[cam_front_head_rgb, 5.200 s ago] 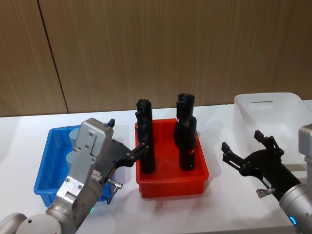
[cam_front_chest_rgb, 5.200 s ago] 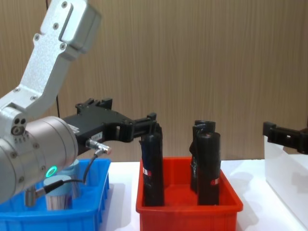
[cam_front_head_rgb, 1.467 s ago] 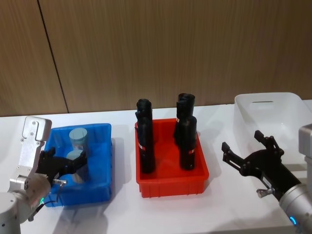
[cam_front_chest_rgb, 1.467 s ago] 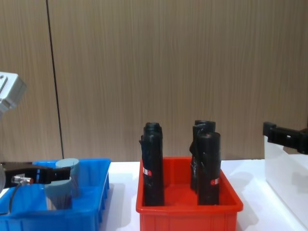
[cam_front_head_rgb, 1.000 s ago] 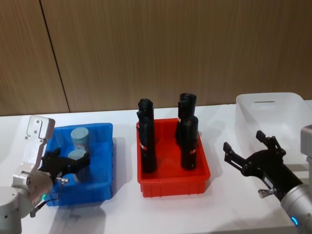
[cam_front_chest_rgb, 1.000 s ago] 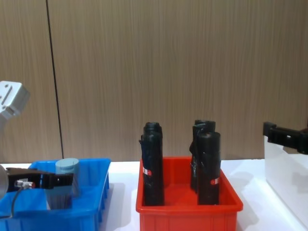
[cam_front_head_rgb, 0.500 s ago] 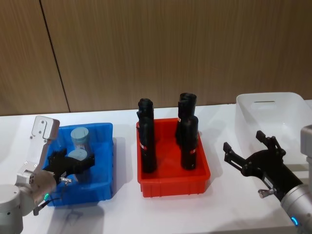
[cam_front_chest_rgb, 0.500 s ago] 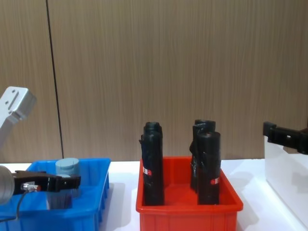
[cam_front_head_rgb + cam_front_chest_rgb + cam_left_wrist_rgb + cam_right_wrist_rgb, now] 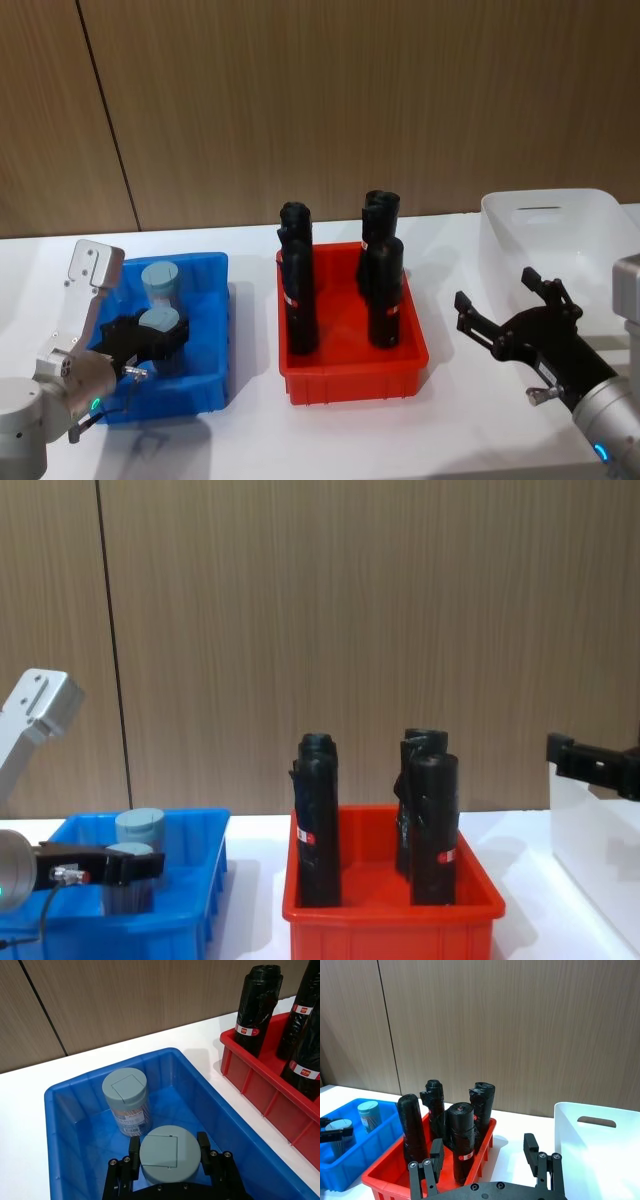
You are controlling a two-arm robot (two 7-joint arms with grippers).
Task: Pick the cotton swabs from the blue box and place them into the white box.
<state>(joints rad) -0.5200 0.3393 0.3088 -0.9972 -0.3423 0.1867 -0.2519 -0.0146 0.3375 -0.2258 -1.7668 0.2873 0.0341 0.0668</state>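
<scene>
the left gripper [image 9: 168,1146] sits low in the shallow bright blue plastic box [image 9: 210,1105], fingers closing around the nearer jar [image 9: 167,1157], a small clear plastic cylinder of cotton swabs with a pale blue lid. a second jar [image 9: 126,1097] stands just beside it, so a tilted lift could knock it. the carry to the translucent white plastic box [image 9: 590,240] crosses 4 tall black cylinders [image 9: 385,290] in a red plastic bin [image 9: 350,385]. the right gripper [image 9: 492,287] hovers spread open near that box. label print is too small to read.
</scene>
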